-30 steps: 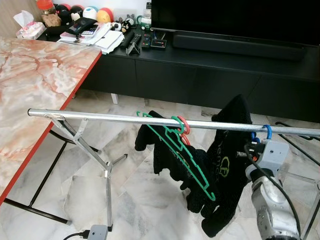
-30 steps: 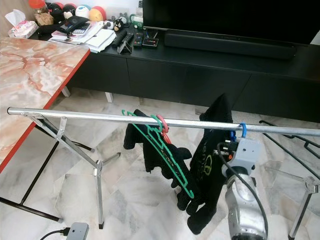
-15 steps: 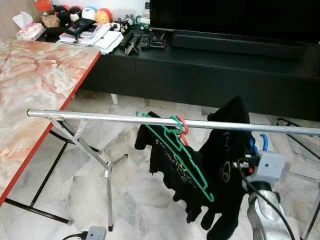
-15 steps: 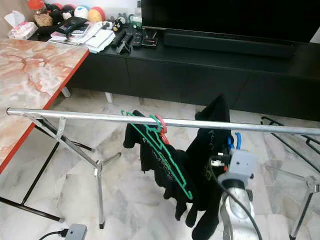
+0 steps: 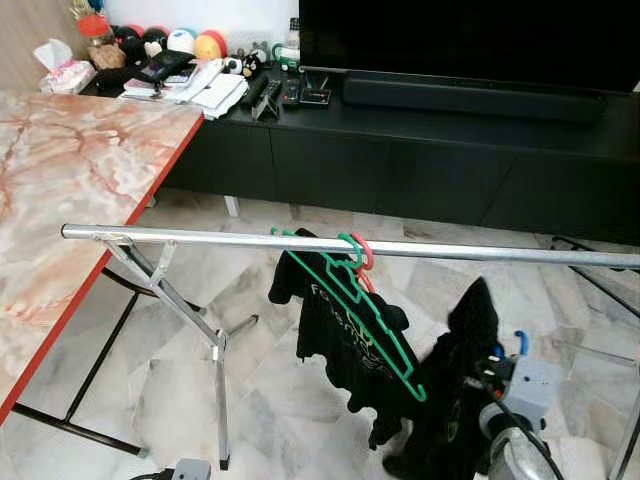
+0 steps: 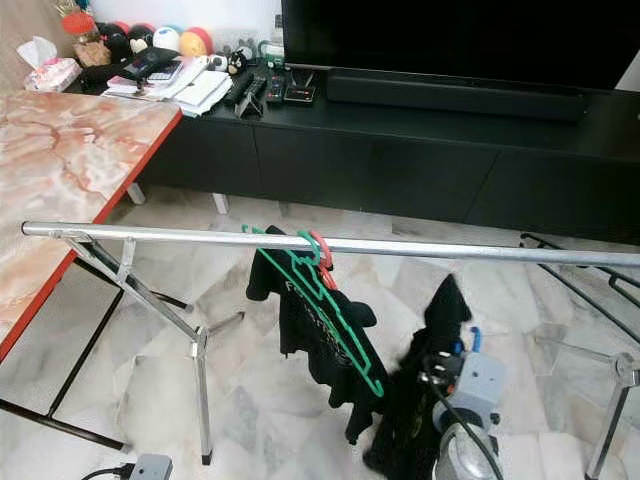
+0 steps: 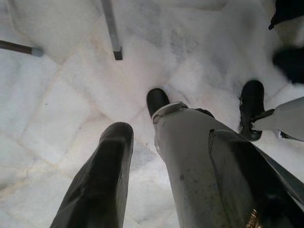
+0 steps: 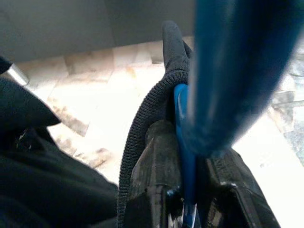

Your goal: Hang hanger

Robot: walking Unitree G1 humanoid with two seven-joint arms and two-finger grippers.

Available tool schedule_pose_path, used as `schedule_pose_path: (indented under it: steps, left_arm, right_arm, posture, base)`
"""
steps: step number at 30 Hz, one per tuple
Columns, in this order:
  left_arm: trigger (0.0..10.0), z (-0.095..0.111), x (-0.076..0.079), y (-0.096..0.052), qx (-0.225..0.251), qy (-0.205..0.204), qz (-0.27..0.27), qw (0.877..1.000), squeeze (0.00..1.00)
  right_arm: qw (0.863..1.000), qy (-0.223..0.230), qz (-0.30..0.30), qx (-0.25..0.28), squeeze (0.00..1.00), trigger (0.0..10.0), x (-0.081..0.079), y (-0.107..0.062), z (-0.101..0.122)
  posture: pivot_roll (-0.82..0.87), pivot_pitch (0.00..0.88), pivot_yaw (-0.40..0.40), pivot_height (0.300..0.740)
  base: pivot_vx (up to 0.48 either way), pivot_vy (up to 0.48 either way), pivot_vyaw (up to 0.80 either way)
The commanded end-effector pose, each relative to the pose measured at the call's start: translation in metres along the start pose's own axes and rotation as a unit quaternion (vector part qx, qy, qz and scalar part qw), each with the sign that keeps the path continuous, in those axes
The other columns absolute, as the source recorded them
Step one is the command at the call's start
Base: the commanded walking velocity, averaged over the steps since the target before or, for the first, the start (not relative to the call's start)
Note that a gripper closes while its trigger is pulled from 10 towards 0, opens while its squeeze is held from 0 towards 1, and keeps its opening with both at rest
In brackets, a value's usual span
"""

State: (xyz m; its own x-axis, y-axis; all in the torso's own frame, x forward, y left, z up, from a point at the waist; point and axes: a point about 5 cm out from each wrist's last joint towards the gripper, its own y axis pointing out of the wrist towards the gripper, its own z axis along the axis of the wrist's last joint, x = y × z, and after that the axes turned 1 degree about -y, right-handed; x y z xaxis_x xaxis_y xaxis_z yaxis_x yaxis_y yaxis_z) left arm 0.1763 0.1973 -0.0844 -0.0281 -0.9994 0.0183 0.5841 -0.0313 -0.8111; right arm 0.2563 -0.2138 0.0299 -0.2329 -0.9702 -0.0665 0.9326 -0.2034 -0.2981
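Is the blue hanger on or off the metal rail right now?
Off. The blue hanger hangs well below the metal rail, pinched in the right gripper with a black garment draped on it.

Three hangers: green (image 5: 375, 318), red (image 5: 366, 250), blue (image 5: 520, 342); two black garments (image 5: 345, 345).

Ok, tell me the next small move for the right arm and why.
Probably raise it: the right gripper is shut on the blue hanger with its black garment, well below the rail, so the hook must come back up over it.
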Motion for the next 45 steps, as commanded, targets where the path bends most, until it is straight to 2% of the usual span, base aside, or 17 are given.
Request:
schedule_pose_path:
  steps: [1, 4, 7, 18, 25, 30, 36, 39, 45]
  left_arm:
    - [10.0, -0.015, 0.000, -0.003, -0.026, -0.015, 0.004, 1.000, 0.00]
    - [10.0, -0.016, 0.002, -0.003, -0.027, -0.021, 0.005, 0.999, 0.00]
    - [10.0, -0.016, 0.003, -0.002, -0.027, -0.024, 0.009, 0.999, 0.00]
    - [10.0, -0.019, 0.004, -0.003, -0.028, -0.039, 0.022, 0.999, 0.00]
    - [10.0, -0.033, 0.004, -0.006, -0.036, -0.104, 0.053, 0.992, 0.00]
    - [10.0, -0.035, 0.006, -0.007, -0.037, -0.093, 0.049, 0.994, 0.00]
    - [10.0, -0.035, 0.007, -0.007, -0.030, -0.100, 0.049, 0.993, 0.00]
    - [10.0, -0.035, 0.006, -0.007, -0.027, -0.092, 0.049, 0.994, 0.00]
    - [10.0, -0.035, 0.004, -0.007, -0.026, -0.110, 0.060, 0.992, 0.00]
  right_arm:
    - [1.000, -0.003, 0.011, -0.001, 0.00, 10.0, 0.005, 0.001, 0.000]
    - [1.000, -0.007, 0.022, 0.003, 0.00, 10.0, 0.008, 0.004, 0.003]
    - [0.999, -0.011, 0.040, 0.032, 0.00, 10.0, 0.006, 0.011, 0.015]
    - [0.998, -0.013, 0.055, 0.021, 0.00, 10.0, -0.001, 0.018, 0.010]
    - [0.998, -0.015, 0.061, 0.018, 0.00, 10.0, 0.000, 0.018, 0.005]
    - [0.999, -0.013, 0.045, 0.023, 0.00, 10.0, 0.006, 0.019, 0.006]
    - [1.000, -0.009, 0.022, 0.009, 0.00, 10.0, 0.012, 0.016, -0.001]
    - [1.000, 0.001, 0.024, 0.011, 0.00, 10.0, 0.010, 0.015, -0.001]
    - [0.999, -0.005, 0.033, 0.015, 0.00, 10.0, 0.006, 0.017, 0.001]
  posture:
    - [-0.08, 0.070, 0.007, 0.740]
    - [-0.08, 0.041, 0.005, 0.740]
    - [-0.09, 0.016, 0.002, 0.740]
    - [-0.07, 0.000, 0.001, 0.740]
    - [-0.07, 0.000, -0.012, 0.740]
    - [-0.08, 0.012, -0.014, 0.740]
    - [-0.08, 0.038, -0.003, 0.740]
    - [-0.09, 0.042, 0.001, 0.740]
    - [-0.08, 0.053, -0.005, 0.740]
  base:
    - [0.000, 0.000, 0.00]
    - [0.000, 0.000, 0.00]
    - [0.000, 0.000, 0.00]
    - [0.000, 0.000, 0.00]
    - [0.000, 0.000, 0.00]
    - [0.000, 0.000, 0.00]
    - [0.000, 0.000, 0.00]
    - [0.000, 0.000, -0.80]
    - [0.000, 0.080, -0.80]
